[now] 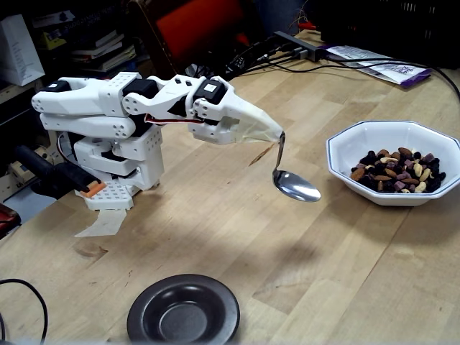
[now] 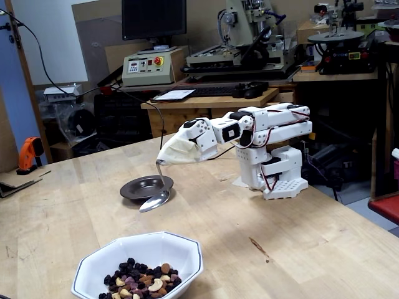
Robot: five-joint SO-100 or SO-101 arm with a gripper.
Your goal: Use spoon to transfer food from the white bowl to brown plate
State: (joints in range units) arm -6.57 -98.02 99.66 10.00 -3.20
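In a fixed view, the white arm (image 1: 108,115) is seen folded low over the wooden worktop (image 1: 237,237). The tool (image 1: 277,133) is wrapped in beige tape, and its opening cannot be made out. The spoon (image 1: 295,185) is held at the tool's tip, handle up, its empty bowl hanging above the worktop. The white bowl (image 1: 392,140), filled with the food (image 1: 399,172), is set to the right. The brown plate (image 1: 183,313) is placed empty at the bottom edge.
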